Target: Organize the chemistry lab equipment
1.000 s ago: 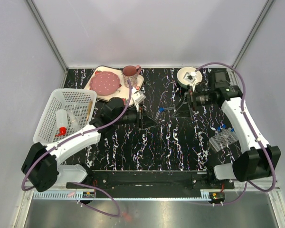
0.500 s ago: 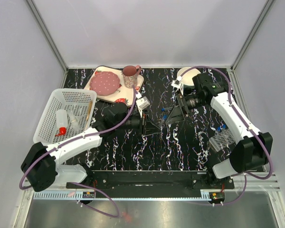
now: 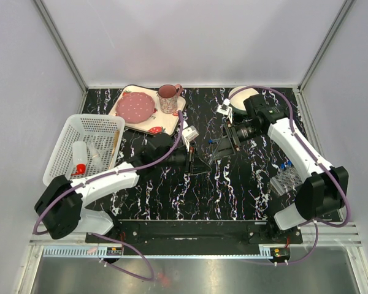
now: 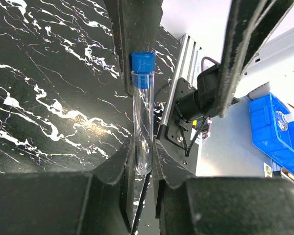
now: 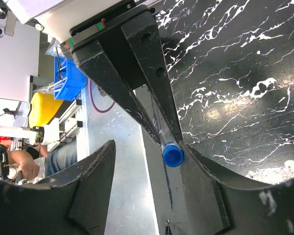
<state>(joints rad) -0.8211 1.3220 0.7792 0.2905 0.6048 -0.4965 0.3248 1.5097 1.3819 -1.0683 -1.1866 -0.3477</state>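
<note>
My left gripper (image 4: pixel 141 156) is shut on the lower end of a clear test tube (image 4: pixel 142 122) with a blue cap (image 4: pixel 143 68), held off the table. My right gripper (image 5: pixel 148 147) faces it, open, its jaws standing either side of the cap (image 5: pixel 173 155). The cap touches one finger (image 5: pixel 201 186); the other finger stands well apart. In the top view the two grippers (image 3: pixel 199 164) (image 3: pixel 219 149) meet nose to nose at mid-table. The clear tube rack (image 3: pixel 286 179) with blue-capped tubes sits at the right. The white squeeze bottle (image 3: pixel 81 158) lies in the basket.
A white basket (image 3: pixel 70 131) at the left holds the bottle and thin wooden sticks (image 3: pixel 115 142). A strawberry-print tray (image 3: pixel 150 127) with a pink plate and a cup (image 3: pixel 167 95) stands at the back. A white bowl (image 3: pixel 238 94) sits behind the right arm.
My right gripper has shifted a little left at the left gripper, and its jaws have narrowed around the cap. My left gripper has carried the tube rightward.
</note>
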